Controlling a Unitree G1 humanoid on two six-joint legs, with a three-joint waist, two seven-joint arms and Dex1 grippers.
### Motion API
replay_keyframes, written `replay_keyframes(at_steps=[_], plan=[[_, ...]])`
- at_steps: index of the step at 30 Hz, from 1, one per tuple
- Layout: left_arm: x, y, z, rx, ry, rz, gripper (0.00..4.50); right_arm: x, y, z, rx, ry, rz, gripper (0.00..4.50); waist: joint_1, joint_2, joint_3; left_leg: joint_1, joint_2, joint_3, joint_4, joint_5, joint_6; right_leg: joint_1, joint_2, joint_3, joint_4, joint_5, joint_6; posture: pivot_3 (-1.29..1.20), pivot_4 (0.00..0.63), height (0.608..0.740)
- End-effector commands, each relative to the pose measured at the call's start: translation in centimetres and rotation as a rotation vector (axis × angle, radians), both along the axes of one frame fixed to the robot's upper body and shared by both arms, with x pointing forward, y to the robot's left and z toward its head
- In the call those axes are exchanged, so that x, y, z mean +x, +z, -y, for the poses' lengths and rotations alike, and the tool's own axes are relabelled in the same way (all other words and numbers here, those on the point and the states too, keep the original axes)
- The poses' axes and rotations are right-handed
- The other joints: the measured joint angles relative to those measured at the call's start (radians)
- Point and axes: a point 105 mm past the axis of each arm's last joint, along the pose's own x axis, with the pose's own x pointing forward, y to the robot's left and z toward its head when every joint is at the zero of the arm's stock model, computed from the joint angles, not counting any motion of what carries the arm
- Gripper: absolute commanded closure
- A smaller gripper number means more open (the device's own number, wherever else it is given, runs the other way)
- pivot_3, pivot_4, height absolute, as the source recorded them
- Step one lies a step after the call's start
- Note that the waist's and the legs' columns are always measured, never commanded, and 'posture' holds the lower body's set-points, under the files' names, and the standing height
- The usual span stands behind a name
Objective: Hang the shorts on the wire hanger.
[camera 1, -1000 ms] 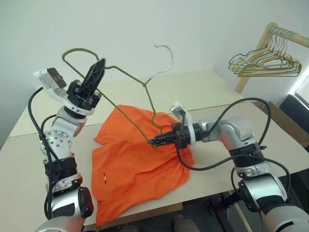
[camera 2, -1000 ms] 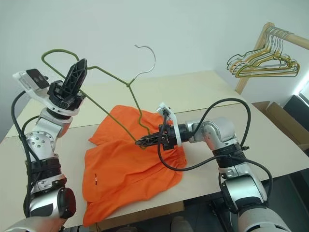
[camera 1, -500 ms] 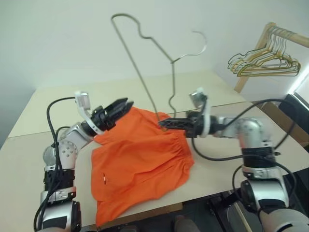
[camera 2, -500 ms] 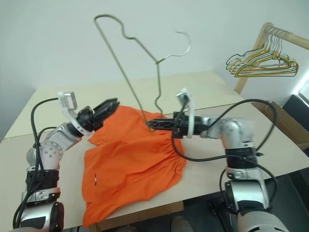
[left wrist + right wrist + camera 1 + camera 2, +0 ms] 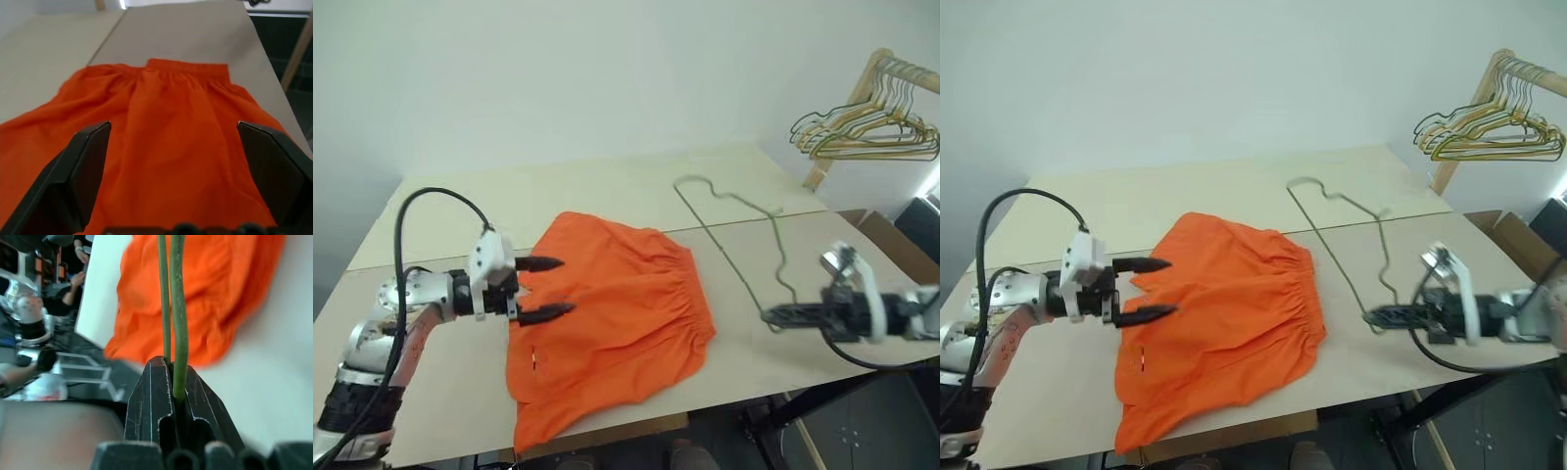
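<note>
The orange shorts (image 5: pixel 617 304) lie spread on the table (image 5: pixel 607 191), waistband toward the right. My left gripper (image 5: pixel 548 288) hovers open at their left side, pointing across the fabric; in the left wrist view its fingers (image 5: pixel 83 166) stand wide apart over the shorts (image 5: pixel 166 122). The thin olive-green wire hanger (image 5: pixel 717 245) slants low over the table to the right of the shorts. My right gripper (image 5: pixel 773 315) is shut on its lower end near the table's front right edge. In the right wrist view the green wire (image 5: pixel 177 308) runs out from between the closed fingertips, with the shorts (image 5: pixel 220 289) beyond.
A wooden rack (image 5: pixel 862 78) with a bunch of gold and green hangers (image 5: pixel 867 132) stands at the back right. A cardboard box (image 5: pixel 891 245) sits beside the table's right edge. People (image 5: pixel 63 289) appear in the background past the table in the right wrist view.
My left gripper let go of the hanger, opened and sank to the shorts' left side. My right gripper swung the hanger down and to the right, off the shorts. The head camera shifted.
</note>
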Motion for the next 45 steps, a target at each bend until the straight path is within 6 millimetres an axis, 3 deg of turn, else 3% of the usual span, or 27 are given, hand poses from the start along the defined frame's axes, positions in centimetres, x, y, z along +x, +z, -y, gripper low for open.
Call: replay_keyframes(at_steps=[1, 5, 12, 17, 22, 28, 33, 38, 45], plan=[[-1.1, 0.2, 0.7, 0.049, -0.088, 0.042, 0.03, -2.0, 0.1, 1.0, 0.042, 0.035, -0.063, 4.5, 0.004, 0.003, -0.001, 0.0, 0.0, 0.001, 0.0, 0.0, 0.0, 0.0, 0.0, 0.0, 0.0, 0.0, 0.0, -0.11, 0.0, 0.74], [-1.5, -0.3, 1.2, 0.061, -0.122, 0.033, 0.03, -3.8, -1.3, 2.6, -0.029, 0.048, -0.161, 4.5, 0.003, 0.006, -0.003, 0.003, 0.001, 0.003, 0.0, 0.0, 0.0, 0.001, 0.002, 0.001, 0.001, 0.0, 0.0, -0.12, 0.0, 0.74], [-1.7, -1.0, 1.7, 0.096, -0.149, 0.033, 0.03, -4.9, -2.8, 3.6, -0.101, 0.079, -0.232, 4.5, 0.005, 0.007, -0.003, 0.005, 0.001, 0.004, 0.0, -0.001, 0.001, 0.003, 0.008, 0.001, 0.001, 0.0, 0.001, -0.12, 0.0, 0.74], [-1.9, -1.5, 1.6, 0.111, -0.145, 0.035, 0.03, -5.4, -3.0, 3.0, -0.102, 0.139, -0.236, 4.5, 0.011, 0.007, -0.003, 0.005, 0.001, 0.004, 0.0, -0.001, 0.001, 0.002, 0.008, 0.002, 0.001, 0.0, 0.001, -0.11, 0.0, 0.74], [-1.7, -1.6, 1.7, 0.097, -0.131, 0.04, 0.03, -5.0, -1.3, 1.8, -0.042, 0.264, -0.026, 4.5, 0.016, 0.007, -0.003, 0.005, 0.001, 0.004, 0.0, -0.001, 0.001, 0.003, 0.008, 0.002, 0.001, 0.0, 0.001, -0.11, 0.0, 0.74], [-2.1, -2.0, 1.8, 0.097, -0.136, 0.031, 0.03, -7.5, -3.6, 1.5, -0.151, 0.403, -0.121, 4.5, 0.02, 0.007, -0.003, 0.005, 0.001, 0.004, 0.001, -0.001, 0.001, 0.003, 0.008, 0.002, 0.001, 0.0, 0.002, -0.1, 0.0, 0.74], [-2.2, -2.3, 2.1, 0.11, -0.141, 0.032, 0.03, -4.6, -5.8, 2.4, -0.227, 0.216, -0.182, 4.5, 0.013, 0.004, -0.003, 0.006, 0.001, 0.005, 0.001, -0.001, 0.001, 0.004, 0.008, 0.003, 0.0, 0.0, 0.002, -0.09, 0.0, 0.74], [-2.0, -2.3, 2.2, 0.112, -0.131, 0.042, 0.03, -1.5, -4.9, 1.9, -0.15, 0.137, -0.158, 4.5, 0.015, 0.006, -0.003, 0.006, 0.001, 0.005, 0.001, -0.001, 0.001, 0.003, 0.008, 0.003, 0.001, 0.0, 0.002, -0.08, 0.0, 0.74], [-1.7, -2.4, 2.3, 0.12, -0.121, 0.057, 0.03, -1.0, -3.6, 0.0, -0.042, 0.251, -0.13, 4.5, 0.027, 0.006, -0.003, 0.004, 0.0, 0.004, 0.001, -0.001, 0.001, 0.002, 0.006, 0.002, 0.0, 0.0, 0.002, -0.06, 0.0, 0.74]])
